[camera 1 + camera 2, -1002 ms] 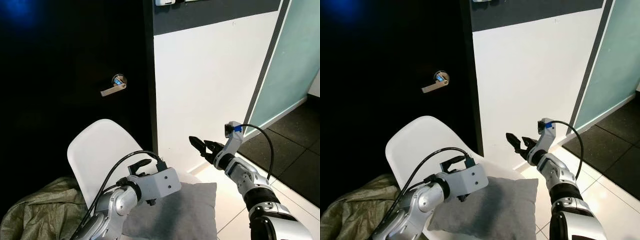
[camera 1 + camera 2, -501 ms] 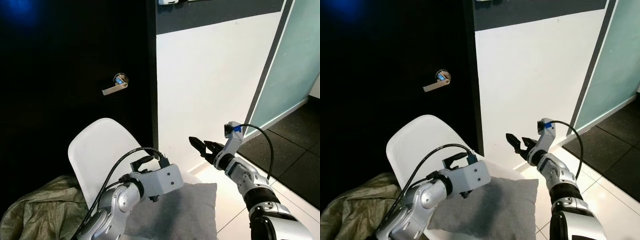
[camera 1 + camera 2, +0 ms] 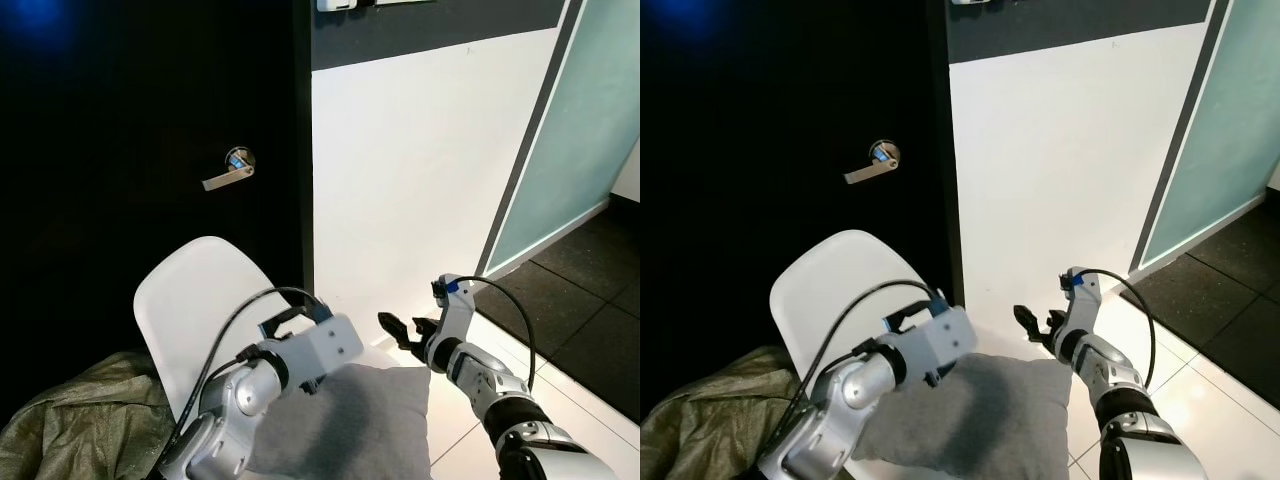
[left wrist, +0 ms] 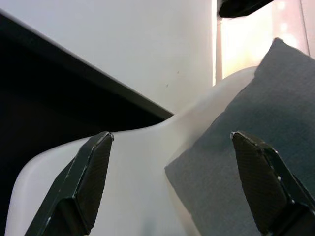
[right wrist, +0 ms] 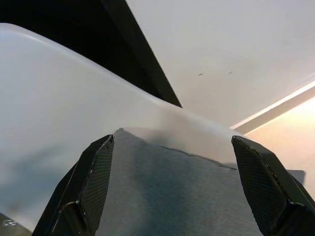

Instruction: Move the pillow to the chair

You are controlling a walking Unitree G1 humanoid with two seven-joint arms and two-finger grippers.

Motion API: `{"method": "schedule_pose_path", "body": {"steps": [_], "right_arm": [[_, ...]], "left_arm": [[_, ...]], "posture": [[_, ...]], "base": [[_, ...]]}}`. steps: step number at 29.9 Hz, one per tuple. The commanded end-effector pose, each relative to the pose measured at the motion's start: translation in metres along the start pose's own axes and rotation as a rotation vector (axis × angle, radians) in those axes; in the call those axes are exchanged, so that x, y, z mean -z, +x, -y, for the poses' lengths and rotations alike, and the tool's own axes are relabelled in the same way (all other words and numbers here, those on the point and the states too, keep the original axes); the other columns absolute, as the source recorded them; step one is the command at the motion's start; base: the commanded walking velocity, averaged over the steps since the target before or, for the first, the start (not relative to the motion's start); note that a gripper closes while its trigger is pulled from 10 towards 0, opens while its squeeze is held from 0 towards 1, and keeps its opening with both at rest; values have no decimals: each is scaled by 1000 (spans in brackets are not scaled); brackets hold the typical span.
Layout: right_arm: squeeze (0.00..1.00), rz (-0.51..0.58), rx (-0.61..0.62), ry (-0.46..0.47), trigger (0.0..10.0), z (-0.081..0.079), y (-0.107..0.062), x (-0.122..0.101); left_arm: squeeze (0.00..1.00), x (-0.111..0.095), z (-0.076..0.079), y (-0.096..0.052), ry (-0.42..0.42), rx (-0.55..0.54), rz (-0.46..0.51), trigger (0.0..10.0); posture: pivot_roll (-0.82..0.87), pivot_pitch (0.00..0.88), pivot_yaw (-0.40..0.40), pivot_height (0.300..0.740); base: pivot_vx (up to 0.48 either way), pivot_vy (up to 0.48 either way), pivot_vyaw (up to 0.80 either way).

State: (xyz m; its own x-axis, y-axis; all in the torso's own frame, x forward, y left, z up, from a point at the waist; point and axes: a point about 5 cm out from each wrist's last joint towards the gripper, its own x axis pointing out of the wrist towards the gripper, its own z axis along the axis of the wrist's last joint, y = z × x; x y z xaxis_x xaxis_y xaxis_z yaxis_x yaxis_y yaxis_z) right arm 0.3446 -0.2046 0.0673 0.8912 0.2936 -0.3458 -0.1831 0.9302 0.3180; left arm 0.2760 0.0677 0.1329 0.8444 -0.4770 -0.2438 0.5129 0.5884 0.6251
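A grey pillow (image 3: 355,420) lies on the seat of the white shell chair (image 3: 190,295), its far corner reaching toward the wall. My left gripper (image 4: 172,140) hovers open above the pillow's far-left part, facing the chair back, with nothing between its fingers. Over the pillow's far right corner my right gripper (image 3: 402,328) is also open and holds nothing; in the right wrist view the right gripper (image 5: 172,142) has pillow and chair rim spread between its fingertips.
Behind the chair are a black door with a lever handle (image 3: 227,178) and a white wall (image 3: 410,170). A crumpled olive cloth (image 3: 75,425) lies at the lower left. A teal glass panel (image 3: 585,120) and tiled floor (image 3: 590,300) are to the right.
My right gripper has dropped lower, down to the pillow's far corner. The left wrist has lifted slightly above the pillow. The pillow stays on the chair.
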Motion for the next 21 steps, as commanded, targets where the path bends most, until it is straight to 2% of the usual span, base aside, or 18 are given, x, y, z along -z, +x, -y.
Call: {"method": "schedule_pose_path", "body": {"steps": [1,3,4,6,7,8,10,11,12,13,15,16,17,18,19,21], "right_arm": [[0,-5,1,-8,10000,-1,0,3],[0,-6,3,-8,10000,0,0,3],[0,-8,19,1,10000,3,-2,5],[0,-8,19,1,10000,3,-2,5],[0,-19,48,1,10000,7,-4,8],[0,-19,48,1,10000,7,-4,8],[0,-67,171,-16,10000,22,-11,19],[0,-67,171,-16,10000,22,-11,19],[0,-90,222,-26,10000,28,-15,23],[0,-108,256,-26,10000,33,-18,28],[0,-108,256,-26,10000,33,-18,28],[0,-119,274,-26,10000,35,-20,31],[0,-119,274,-26,10000,35,-20,31],[0,-129,284,-33,10000,37,-22,34],[0,-129,284,-33,10000,37,-22,34],[0,-134,290,-41,10000,39,-23,35]], "left_arm": [[0,2,-1,-2,-24,-10,-11,10000],[0,3,-2,-4,-33,-23,-12,10000],[0,5,-9,-8,-112,-60,-9,10000],[0,5,-9,-8,-112,-60,-9,10000],[0,14,-22,-12,-251,-126,-21,10000],[0,14,-22,-12,-251,-126,-21,10000],[0,53,-49,-26,-535,-312,-131,10000],[0,53,-49,-26,-535,-312,-131,10000],[0,70,-55,-32,-649,-370,-165,10000],[0,83,-58,-37,-707,-419,-195,10000],[0,83,-58,-37,-707,-419,-195,10000],[0,91,-59,-39,-740,-443,-203,10000],[0,91,-59,-39,-740,-443,-203,10000],[0,105,-55,-41,-869,-460,-202,10000],[0,105,-55,-41,-869,-460,-202,10000],[0,127,-48,-46,-1012,-512,-218,10000]], "posture": [[-141,0,-25,734],[-141,0,-25,734],[-140,4,-24,734],[-140,4,-24,734],[-140,2,-25,734],[-140,2,-25,734],[-141,5,-18,734],[-141,5,-18,734],[-134,9,-22,734],[-134,8,-23,734],[-134,8,-23,734],[-134,8,-25,734],[-134,8,-25,734],[-141,14,-26,734],[-141,14,-26,734],[-149,20,-24,734]], "base": [[0,0,0],[0,0,0],[0,0,0],[0,0,0],[0,0,0],[0,0,0],[0,0,0],[0,0,0],[0,0,0],[0,0,-656],[0,0,-656],[0,0,-681],[0,0,-681],[0,0,-688],[0,0,-688],[0,0,-681]]}}
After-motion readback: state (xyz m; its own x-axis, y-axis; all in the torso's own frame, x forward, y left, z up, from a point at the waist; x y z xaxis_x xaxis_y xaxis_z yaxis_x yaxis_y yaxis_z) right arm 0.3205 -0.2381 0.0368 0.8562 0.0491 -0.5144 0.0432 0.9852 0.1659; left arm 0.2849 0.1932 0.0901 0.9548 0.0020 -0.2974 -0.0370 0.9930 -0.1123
